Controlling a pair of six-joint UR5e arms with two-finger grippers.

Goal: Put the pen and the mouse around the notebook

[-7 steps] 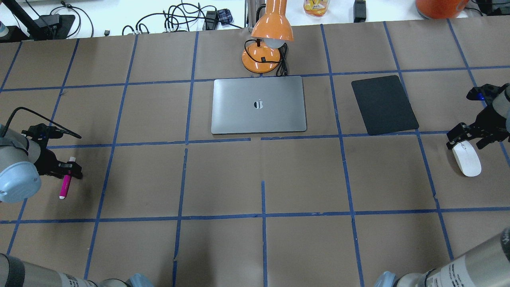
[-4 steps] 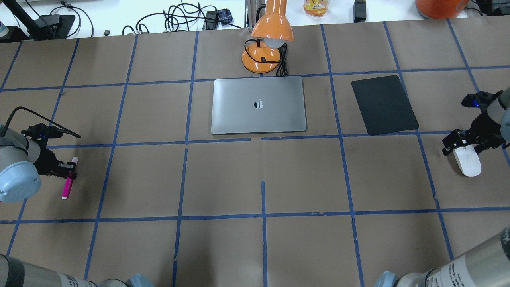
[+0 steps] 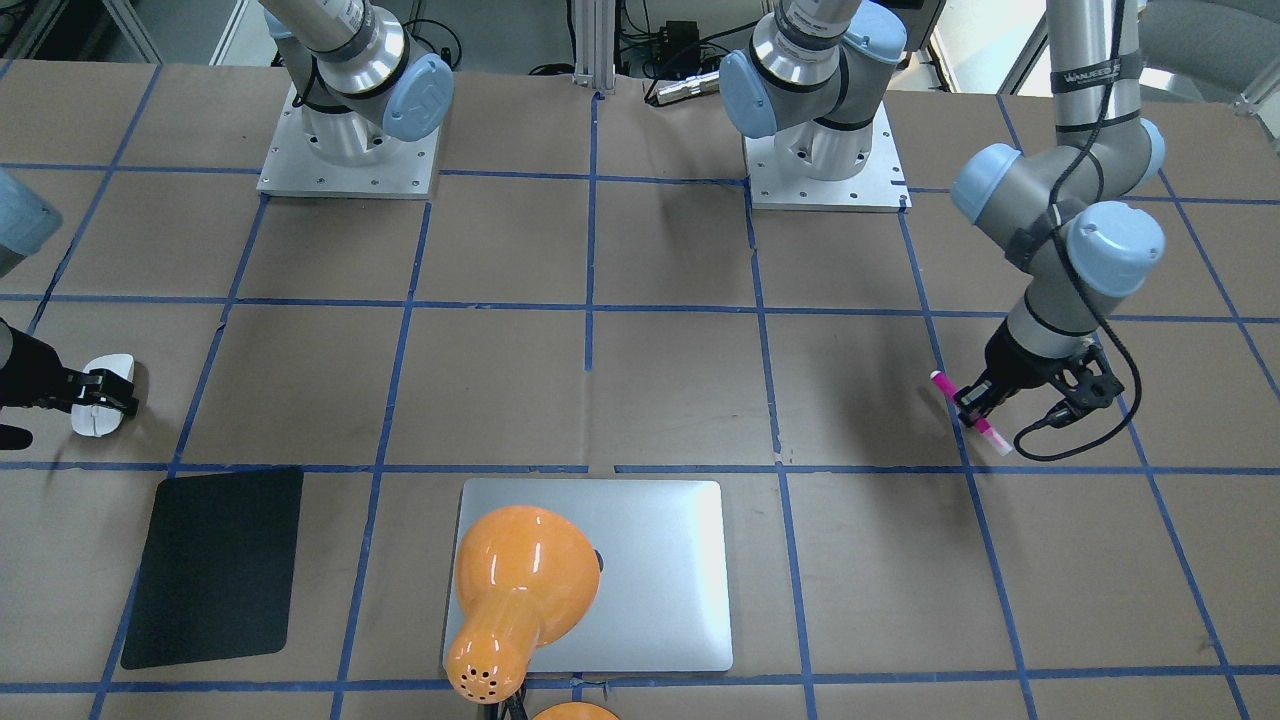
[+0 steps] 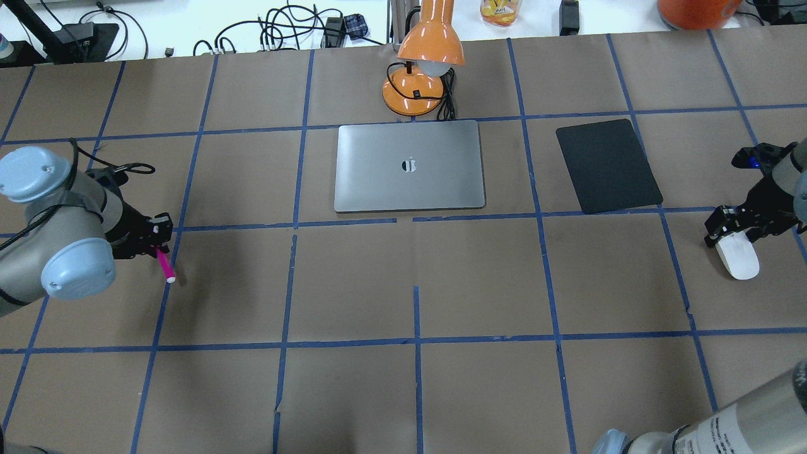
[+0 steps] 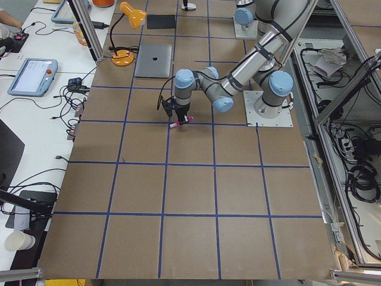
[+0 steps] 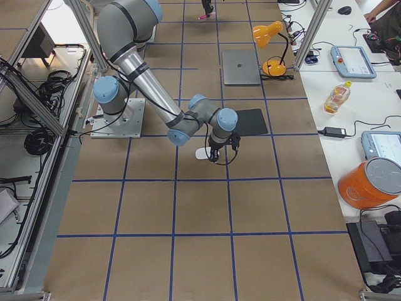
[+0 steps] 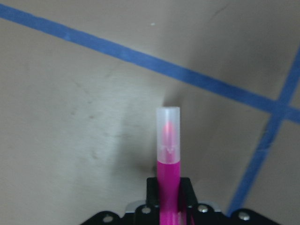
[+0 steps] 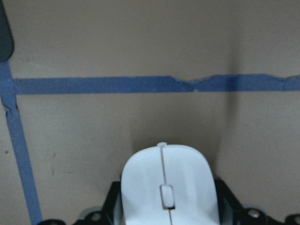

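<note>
My left gripper (image 4: 157,246) is shut on the magenta pen (image 4: 165,265) and holds it just above the table at the left. The pen's pale end (image 7: 168,126) points away from the fingers and slants down. At the far right, my right gripper (image 4: 734,230) is closing on the rear of the white mouse (image 4: 739,258). The wrist view shows the mouse (image 8: 168,187) between the black fingers. The closed silver notebook (image 4: 410,165) lies flat at the table's middle back, far from both grippers.
An orange desk lamp (image 4: 423,69) stands just behind the notebook and hides part of it in the front-facing view. A black mat (image 4: 608,165) lies right of the notebook. Blue tape lines grid the brown table cover. Cables and devices lie beyond the far edge.
The left arm has lifted the pen and swung it toward the middle, with its pale end now pointing at the far side. The right gripper has settled over the mouse, which barely shifted.
</note>
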